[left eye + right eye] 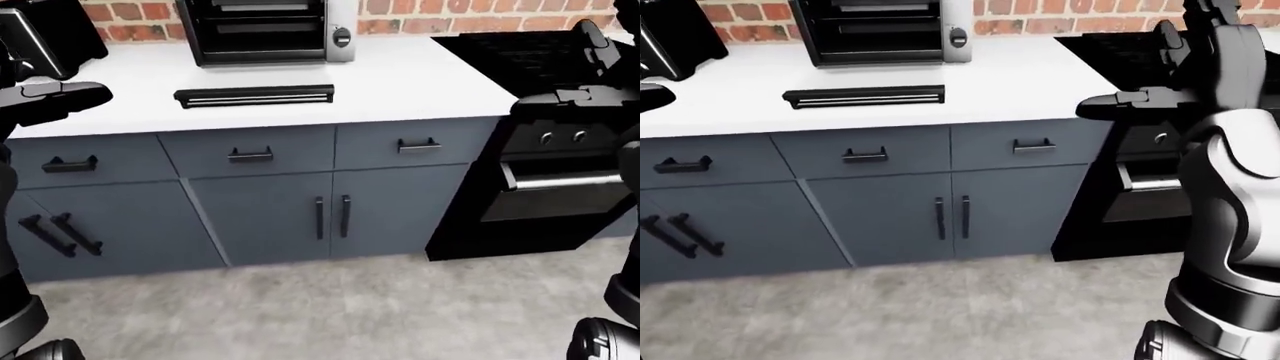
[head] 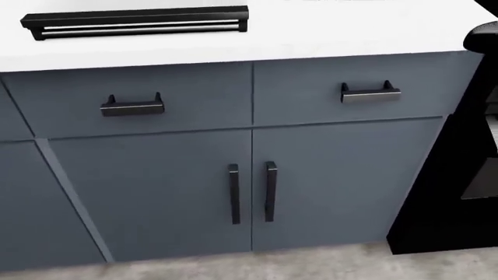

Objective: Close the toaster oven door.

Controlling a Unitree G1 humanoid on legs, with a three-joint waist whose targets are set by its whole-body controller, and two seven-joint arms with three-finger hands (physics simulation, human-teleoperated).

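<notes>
Matt white counter (image 1: 400,82), brick wall (image 1: 130,21)

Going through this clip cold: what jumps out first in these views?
The toaster oven stands at the top of the left-eye view against the brick wall, its door folded flat onto the white counter, handle edge toward the camera. Below run grey cabinets with black handles, and a black stove fills the right. The robot's right hand hangs raised before the stove, far from the door.

Bright even sim light, soft shadows, no glare, sharp thru-out
</notes>
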